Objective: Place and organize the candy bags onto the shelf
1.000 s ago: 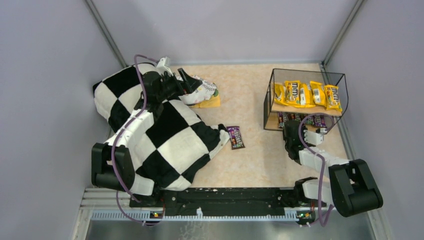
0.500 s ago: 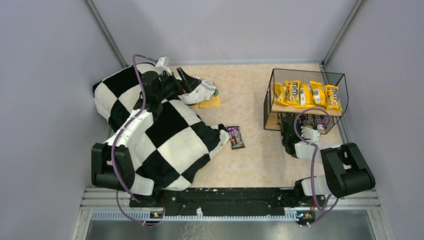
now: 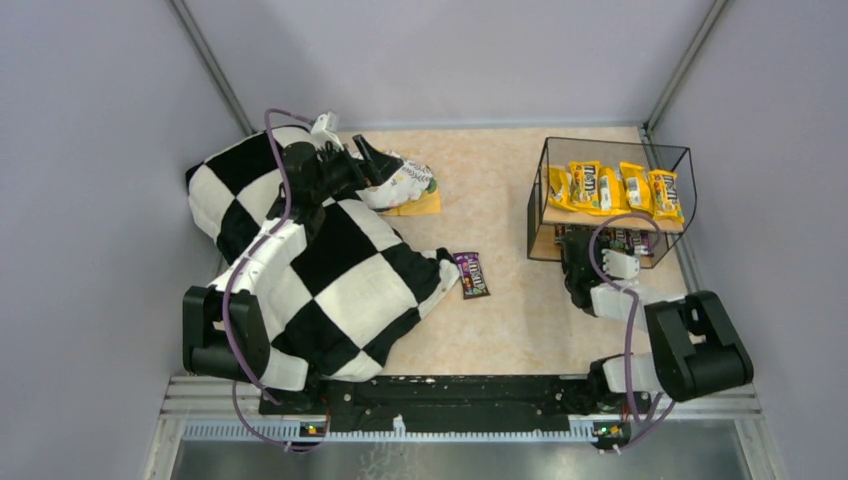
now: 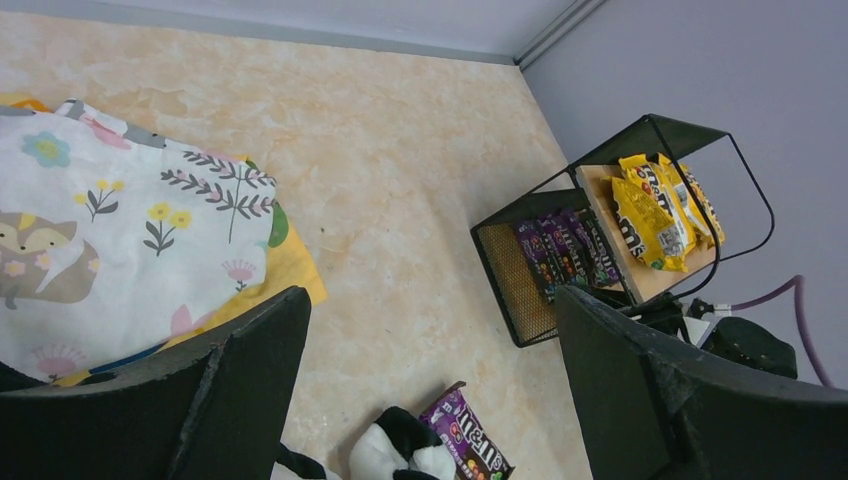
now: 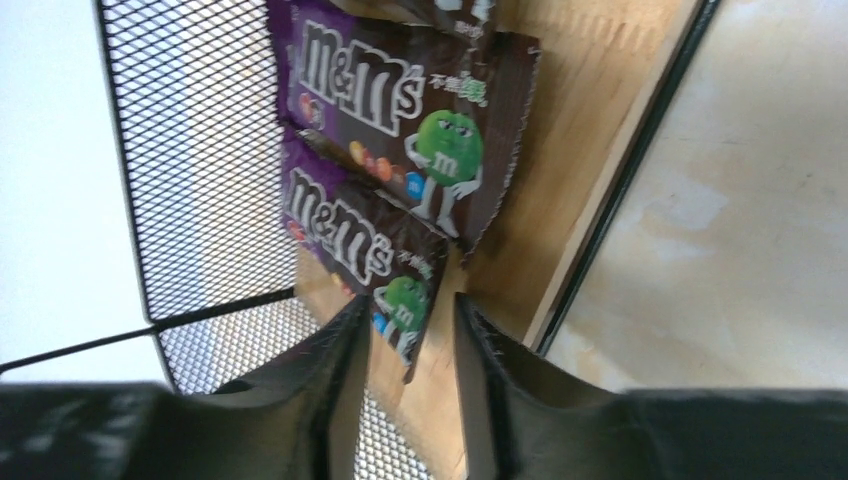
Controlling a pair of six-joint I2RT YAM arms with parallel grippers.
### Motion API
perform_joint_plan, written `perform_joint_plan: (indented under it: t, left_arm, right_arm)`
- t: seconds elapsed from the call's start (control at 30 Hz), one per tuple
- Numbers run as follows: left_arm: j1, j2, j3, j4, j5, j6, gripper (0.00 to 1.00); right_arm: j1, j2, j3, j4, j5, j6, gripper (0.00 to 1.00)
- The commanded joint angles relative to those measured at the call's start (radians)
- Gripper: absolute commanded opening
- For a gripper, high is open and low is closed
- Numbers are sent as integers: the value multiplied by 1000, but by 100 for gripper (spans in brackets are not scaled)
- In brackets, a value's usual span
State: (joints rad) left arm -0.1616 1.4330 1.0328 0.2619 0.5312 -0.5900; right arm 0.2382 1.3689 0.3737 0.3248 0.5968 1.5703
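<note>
Right hand point(image 5: 410, 310) is at the shelf's point(image 5: 190, 150) bottom tier, only a narrow gap, with a dark candy bag's point(image 5: 385, 290) corner loose between the fingers. Yellow bags point(image 3: 612, 188) fill the top board. Left hand point(image 4: 430, 300) is spread wide and empty, and one stray bag point(image 3: 472, 274) lies on the table point(image 3: 500, 190).

Robot lab test cell, not a home or shop. The bench point(image 3: 500, 170) is boxed in by bare lilac-grey walls point(image 3: 450, 50) with metal corner posts point(image 3: 212, 65). Two robot arms point(image 3: 690, 350) are bolted to a black rail point(image 3: 450, 395) at the near edge, with purple cables point(image 3: 627, 345) left exposed. Props are staged: a wire shelf point(image 3: 548, 212) stocked with candy bags point(image 3: 612, 188), and a checkered cloth point(image 3: 340, 270).
</note>
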Motion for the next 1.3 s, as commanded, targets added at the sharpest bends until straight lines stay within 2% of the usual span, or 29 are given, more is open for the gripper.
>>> perform_joint_plan:
  t: [0.0, 0.07, 0.23, 0.3, 0.4, 0.5, 0.63, 0.77, 0.97, 1.13, 1.27]
  left_arm:
    - [5, -6, 29, 51, 10, -5, 98]
    - [5, -5, 30, 51, 13, -7, 98]
    - [5, -4, 28, 51, 10, -7, 98]
    - [5, -5, 29, 52, 14, -9, 98]
    - [5, -9, 30, 52, 15, -9, 98]
    - [4, -9, 26, 51, 9, -4, 98]
    - [-1, 4, 26, 51, 4, 0, 98]
    - [-13, 2, 27, 37, -15, 23, 98]
    - [-23, 0, 33, 22, -31, 44, 98]
    - [-23, -9, 36, 20, -26, 42, 98]
    - [-21, -15, 38, 18, -29, 44, 98]
  right_arm:
    - [1, -140, -28, -55, -31, -99, 46]
    - [2, -214, -45, -108, -67, -146, 51]
    - [1, -461, -100, -354, -185, -272, 55]
    - [3, -566, -148, -403, -245, -354, 58]
    - [5, -660, -216, -383, -369, -560, 62]
    - [14, -698, -250, -304, -564, -730, 64]
    - [141, -673, -236, -242, -652, -798, 66]
    - [284, -538, -225, -87, -643, -713, 68]
    - [382, -310, -223, 128, -618, -498, 66]
    - [415, -208, -193, 167, -546, -368, 65]
    - [468, -181, -173, 88, -470, -197, 62]
